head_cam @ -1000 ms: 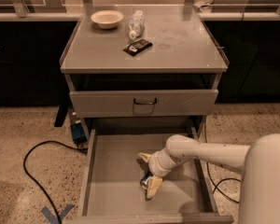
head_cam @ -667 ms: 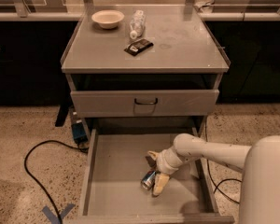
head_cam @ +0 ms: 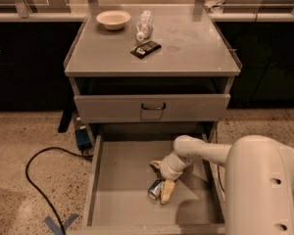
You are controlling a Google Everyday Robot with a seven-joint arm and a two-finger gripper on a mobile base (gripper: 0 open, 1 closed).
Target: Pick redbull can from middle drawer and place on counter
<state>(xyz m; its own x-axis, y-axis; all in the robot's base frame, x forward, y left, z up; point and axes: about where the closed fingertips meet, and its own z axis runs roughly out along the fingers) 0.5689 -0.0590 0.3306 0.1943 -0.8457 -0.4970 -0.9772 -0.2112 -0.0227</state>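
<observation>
The middle drawer (head_cam: 117, 180) is pulled open below the grey cabinet. The redbull can (head_cam: 155, 189) lies on its side on the drawer floor, its silver end facing the front. My gripper (head_cam: 161, 179) reaches down into the drawer right at the can. One pale finger (head_cam: 167, 192) lies along the can's right side and the other finger (head_cam: 155, 164) sits just behind it. The can rests on the floor between them. The counter (head_cam: 186, 48) is the flat grey cabinet top above.
On the counter stand a white bowl (head_cam: 113, 19), a clear plastic bottle (head_cam: 144, 24) lying down, and a dark flat packet (head_cam: 145, 49). A closed drawer front with a loop handle (head_cam: 152, 106) sits above the open drawer. A black cable (head_cam: 44, 180) runs over the floor at left.
My gripper has moved slightly right and forward in the drawer and come down around the can, which now shows between the fingers.
</observation>
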